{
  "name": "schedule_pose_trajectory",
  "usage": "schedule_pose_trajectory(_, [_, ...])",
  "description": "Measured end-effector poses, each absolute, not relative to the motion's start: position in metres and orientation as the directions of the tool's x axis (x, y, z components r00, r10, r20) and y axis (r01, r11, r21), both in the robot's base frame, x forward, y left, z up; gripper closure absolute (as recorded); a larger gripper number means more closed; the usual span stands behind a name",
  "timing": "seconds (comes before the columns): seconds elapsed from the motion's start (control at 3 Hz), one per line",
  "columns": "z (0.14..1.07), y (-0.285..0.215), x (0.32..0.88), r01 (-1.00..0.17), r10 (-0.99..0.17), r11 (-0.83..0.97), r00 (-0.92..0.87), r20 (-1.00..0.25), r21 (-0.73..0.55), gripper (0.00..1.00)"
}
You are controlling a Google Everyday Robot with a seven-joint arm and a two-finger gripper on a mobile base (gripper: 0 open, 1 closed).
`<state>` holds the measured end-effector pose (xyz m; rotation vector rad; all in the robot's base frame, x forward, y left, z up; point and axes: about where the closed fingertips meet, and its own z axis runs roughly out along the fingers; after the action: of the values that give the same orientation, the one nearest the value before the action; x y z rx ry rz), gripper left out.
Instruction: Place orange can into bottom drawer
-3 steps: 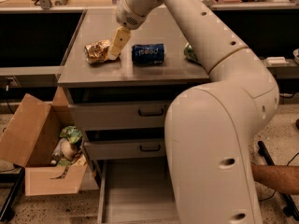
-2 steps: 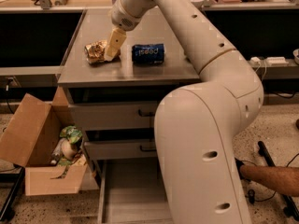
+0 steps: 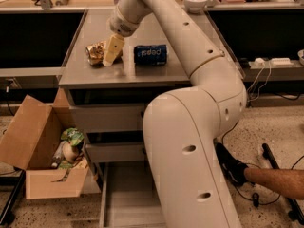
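1. Since the orange can (image 3: pixel 96 52) lies on the counter (image 3: pixel 78 76) toward its left side, near the blue Pepsi can (image 3: pixel 150 54), we read the arm's long reach down from above as the approach for a pick. The can rests on the surface and is not lifted.
2. We see the gripper (image 3: pixel 109 56) slanted down and to the left at the can's right flank, between it and the Pepsi can. It touches or overlaps the crumpled metal from this angle.
3. We judge that the bottom drawer (image 3: pixel 124 189) stands pulled out under the two shallower drawers (image 3: pixel 107 118) so that it can receive the can. It is well below the can.
4. The jaws are not yet pinching the can, but we cannot tell whether they are spread, because only one cream side of the gripper shows.
5. We lose the right part of all three drawers behind the robot's bulk, and the frame cuts off the bottom drawer's front. The contents of the cardboard box (image 3: pixel 28 141) on the floor include a crumpled green bag.
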<state>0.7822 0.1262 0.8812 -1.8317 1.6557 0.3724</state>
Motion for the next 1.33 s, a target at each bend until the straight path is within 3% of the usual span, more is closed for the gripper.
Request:
schedule_pose_trajectory(0.33, [0.866, 0.131, 0.784, -0.974, -0.787, -0.017, 0.153, -0.597, -0.228, 0.0])
schedule_pose_trajectory(1.33, [0.86, 0.133, 0.781, -0.978, -0.787, -0.025, 0.147, -0.599, -0.207, 0.65])
